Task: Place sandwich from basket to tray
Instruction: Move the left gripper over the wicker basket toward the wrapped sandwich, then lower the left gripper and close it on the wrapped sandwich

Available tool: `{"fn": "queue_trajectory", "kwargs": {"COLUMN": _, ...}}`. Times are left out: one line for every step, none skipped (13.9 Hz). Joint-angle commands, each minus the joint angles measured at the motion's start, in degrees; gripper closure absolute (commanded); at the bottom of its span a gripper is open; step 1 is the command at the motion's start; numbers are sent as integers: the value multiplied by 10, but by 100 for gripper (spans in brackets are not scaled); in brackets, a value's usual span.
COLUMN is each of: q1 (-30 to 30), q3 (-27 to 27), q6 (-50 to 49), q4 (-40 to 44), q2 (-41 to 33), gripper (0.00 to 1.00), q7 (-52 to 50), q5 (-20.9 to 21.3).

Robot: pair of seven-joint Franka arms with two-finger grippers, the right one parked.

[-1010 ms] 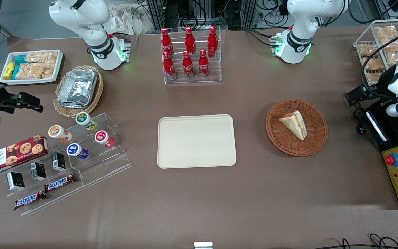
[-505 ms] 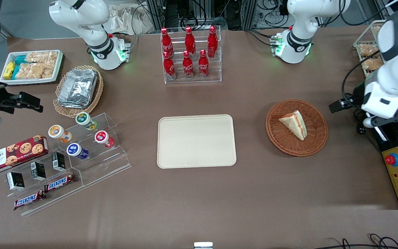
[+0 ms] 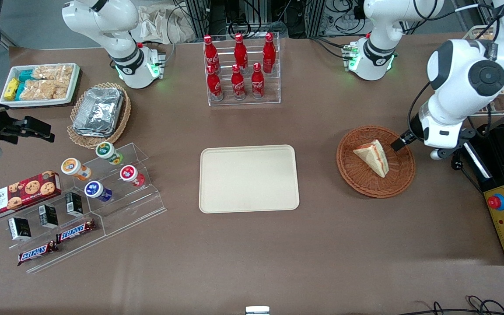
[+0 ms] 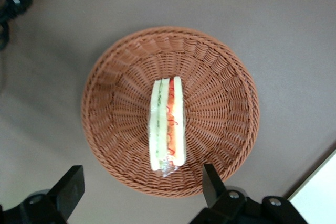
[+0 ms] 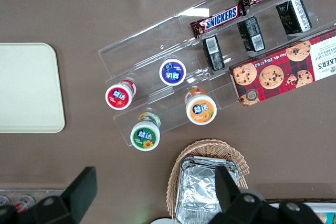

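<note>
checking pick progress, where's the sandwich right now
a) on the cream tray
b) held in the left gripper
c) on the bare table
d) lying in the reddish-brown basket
d: the sandwich lies in the basket, the open gripper hovers above it with nothing held, and the tray holds no sandwich.

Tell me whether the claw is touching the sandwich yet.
Apart. In the left wrist view the open claw hangs above the basket, both fingers clear of the sandwich.

Brown table (image 3: 322, 245): tray (image 3: 249, 178), basket (image 3: 376, 162), bottle rack (image 3: 243, 70), foil basket (image 3: 99, 114); hand (image 4: 142, 195) above basket, open
</note>
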Motion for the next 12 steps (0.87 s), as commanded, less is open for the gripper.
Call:
{"fn": "queue_trajectory", "kwargs": {"q1": -10, "q3": -11, "q6": 66, "q4": -28, "q2": 25, "gripper": 0, "q7": -71, "q5": 1}}
{"fn": "queue_trajectory", "kwargs": {"q1": -12, "q3": -13, "q6": 87, "q4": -38, "q2": 33, "gripper": 0, "q7": -88, "q5": 1}}
{"fn": "queue_trajectory", "kwargs": {"q1": -19, "q3": -13, "q6": 104, "q4": -47, "q2": 45, "gripper": 0, "q7": -98, "q5": 1}}
{"fn": "queue_trajectory", "kwargs": {"q1": -20, "q3": -13, "q6": 116, "q4": -53, "q2": 56, "gripper": 0, "q7": -101, "q5": 1}}
{"fn": "queue_trajectory", "kwargs": {"q1": -20, "q3": -12, "q6": 126, "q4": -63, "q2": 65, "gripper": 0, "q7": -103, "q5": 1}}
{"fn": "queue_trajectory", "kwargs": {"q1": -19, "q3": -12, "q6": 143, "q4": -75, "q2": 70, "gripper": 0, "q7": -103, "q5": 1}}
{"fn": "queue_trajectory", "kwargs": {"q1": -17, "q3": -11, "q6": 167, "q4": -93, "q2": 74, "gripper": 0, "q7": -103, "q5": 1}}
{"fn": "queue_trajectory", "kwargs": {"q1": -15, "q3": -11, "q6": 195, "q4": -109, "q2": 78, "gripper": 0, "q7": -104, "q5": 1}}
{"fn": "queue_trajectory", "kwargs": {"q1": -14, "q3": -11, "q6": 219, "q4": -119, "q2": 90, "gripper": 0, "q7": -104, "q5": 1}}
{"fn": "queue_trajectory", "kwargs": {"q1": -14, "q3": -11, "q6": 235, "q4": -124, "q2": 105, "gripper": 0, "q7": -104, "q5": 1}}
{"fn": "queue_trajectory", "kwargs": {"q1": -15, "q3": -11, "q6": 254, "q4": -129, "q2": 120, "gripper": 0, "q7": -104, "q5": 1}}
{"fn": "queue_trajectory", "kwargs": {"q1": -15, "q3": -11, "q6": 271, "q4": -135, "q2": 129, "gripper": 0, "q7": -105, "q5": 1}}
